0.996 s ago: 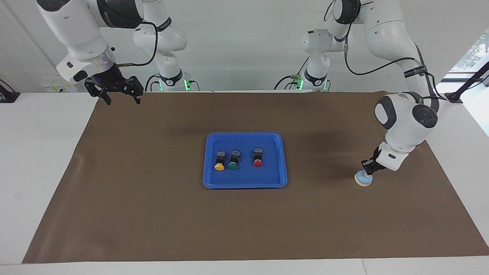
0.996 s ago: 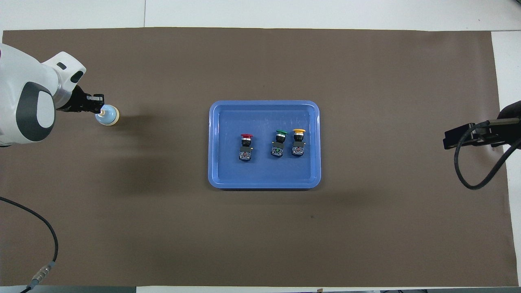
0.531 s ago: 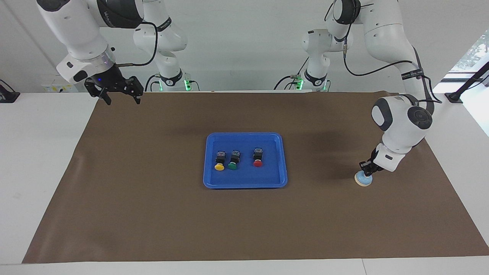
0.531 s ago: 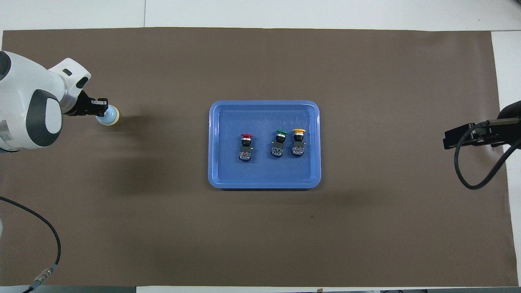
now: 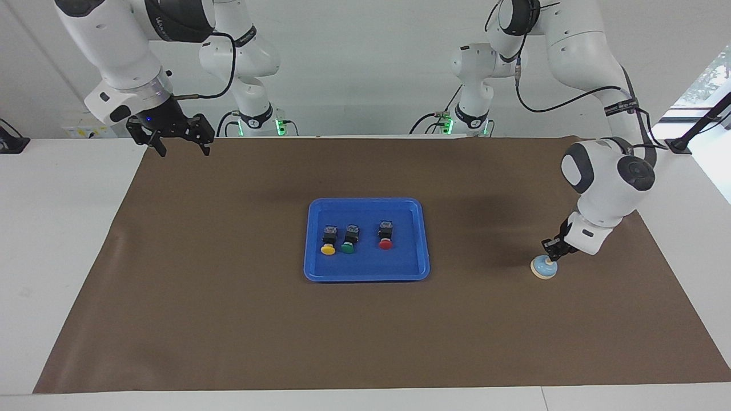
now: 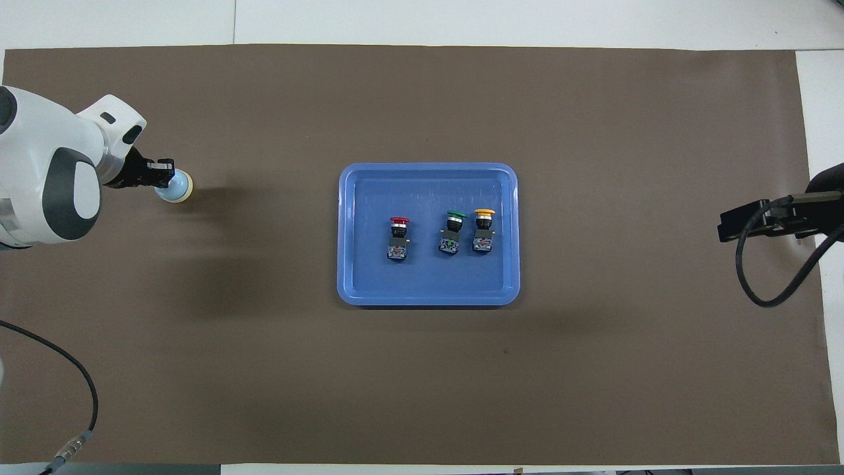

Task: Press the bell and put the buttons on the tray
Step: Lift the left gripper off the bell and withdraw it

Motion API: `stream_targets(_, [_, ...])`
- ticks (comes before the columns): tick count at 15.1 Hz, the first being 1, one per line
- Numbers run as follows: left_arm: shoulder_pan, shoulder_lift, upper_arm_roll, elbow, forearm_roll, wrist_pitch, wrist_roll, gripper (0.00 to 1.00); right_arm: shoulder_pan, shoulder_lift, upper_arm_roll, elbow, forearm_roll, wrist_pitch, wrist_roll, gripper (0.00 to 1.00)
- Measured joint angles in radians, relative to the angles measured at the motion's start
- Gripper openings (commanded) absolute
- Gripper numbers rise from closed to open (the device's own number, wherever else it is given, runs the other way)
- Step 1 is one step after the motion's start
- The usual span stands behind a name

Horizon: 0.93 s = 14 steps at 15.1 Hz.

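Right gripper raised over mat edge at right arm's end, fingers spread, empty, arm waiting. Tray mid-tabletop holds yellow, green, red buttons. Left arm bent steeply down, left gripper clenched, tip on bell knob.

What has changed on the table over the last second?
Very little. The left gripper, shut, stays at the top of the bell; only its arm swayed slightly. The three buttons lie in the tray as before, and the right gripper waits, open.
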Motion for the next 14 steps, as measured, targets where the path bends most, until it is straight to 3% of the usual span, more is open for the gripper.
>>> stream_targets(3, [0.018, -0.064, 0.002, 0.062, 0.0, -0.118, 0.0, 0.0, 0.0, 0.0, 0.0, 0.0, 0.0, 0.0, 0.0, 1.0])
stream_targets(4, [0.026, -0.097, 0.002, 0.066, 0.0, -0.153, 0.0, 0.07, 0.0, 0.0, 0.0, 0.0, 0.0, 0.0, 0.0, 1.0])
stream_targets(5, [0.031, -0.129, 0.002, 0.067, 0.0, -0.188, 0.0, 0.33, 0.0, 0.0, 0.0, 0.0, 0.0, 0.0, 0.0, 1.0])
stream_targets(7, [0.035, -0.193, 0.002, 0.067, 0.0, -0.25, 0.001, 0.95, 0.0, 0.0, 0.0, 0.0, 0.0, 0.0, 0.0, 1.0])
stream_targets(8, [0.036, -0.22, 0.002, 0.066, 0.0, -0.272, 0.001, 1.0, 0.0, 0.0, 0.0, 0.0, 0.0, 0.0, 0.0, 1.0])
stream_targets(14, [0.04, -0.335, 0.003, 0.058, 0.0, -0.389, 0.001, 1.0, 0.0, 0.0, 0.0, 0.0, 0.0, 0.0, 0.0, 1.0])
